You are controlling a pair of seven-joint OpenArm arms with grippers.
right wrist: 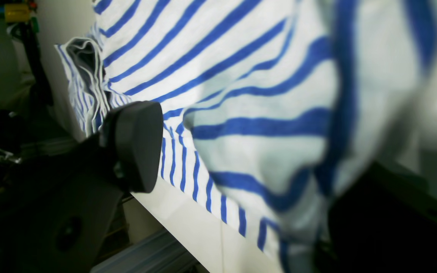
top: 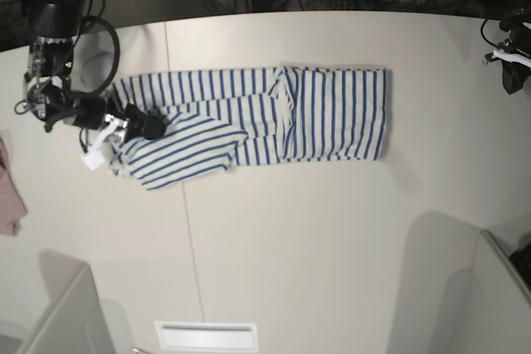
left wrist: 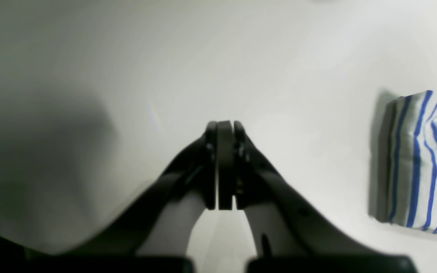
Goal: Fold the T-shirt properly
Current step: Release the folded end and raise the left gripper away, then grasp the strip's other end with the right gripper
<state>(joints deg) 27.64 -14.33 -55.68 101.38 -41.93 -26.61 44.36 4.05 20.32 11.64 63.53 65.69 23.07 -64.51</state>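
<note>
- Lying at the far left edge of the base view, a pinkish cloth (top: 10, 196) sits on the white table (top: 299, 238), well apart from everything else.
- Next, the right gripper (top: 148, 127) reaches in from the left side of the base view, at the left end of the T-shirt (top: 265, 113).
- Its jaws stand wide apart. In the right wrist view one black finger (right wrist: 133, 146) shows on the left, and the other shows as a dark shape at the lower right, with striped fabric draped just above it.
- The fabric is not pinched; it lies across and against the gripper.
- The T-shirt, white with thin blue stripes, lies stretched as a long band across the upper middle of the table. Its left end is bunched and folded over near the gripper; its right end lies flat with a straight edge.
- A seam in the table top runs from front to back, passing under the left part of the shirt.
- On the right, the left gripper (left wrist: 224, 125) has its jaws pressed together, holding nothing, above bare table, with a striped corner of the shirt off to its side.
- Dark cables and equipment line the far edge beyond the table.
</note>
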